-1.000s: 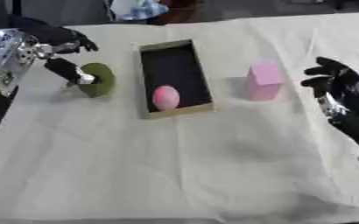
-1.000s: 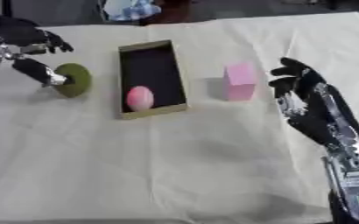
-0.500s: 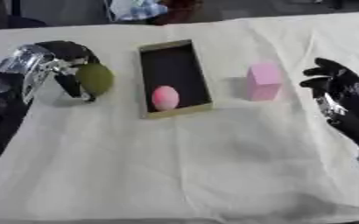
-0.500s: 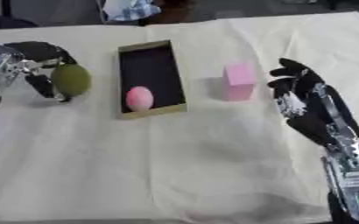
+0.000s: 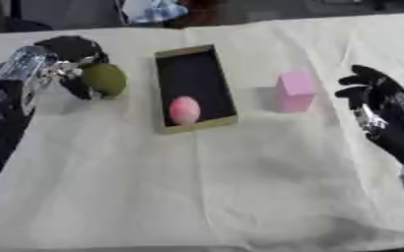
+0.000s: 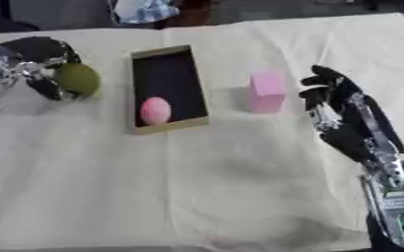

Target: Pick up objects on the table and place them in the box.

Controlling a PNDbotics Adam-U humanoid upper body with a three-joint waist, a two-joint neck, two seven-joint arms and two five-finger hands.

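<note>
Olive-green round object point(image 5: 104, 78) sits within the left robot hand point(image 5: 67, 61) curled fingers.

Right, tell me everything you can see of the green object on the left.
The round olive-green object looks smooth, matte and slightly oval, like a fruit. It sits at the left of the cream cloth-covered table, apart from the tan-rimmed rectangular box. The left robot hand curls its black fingers round its top and left side. Whether it rests on the cloth or is lifted cannot be told.

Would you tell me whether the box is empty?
Not empty: a pink ball lies inside the box, near its front end.
</note>
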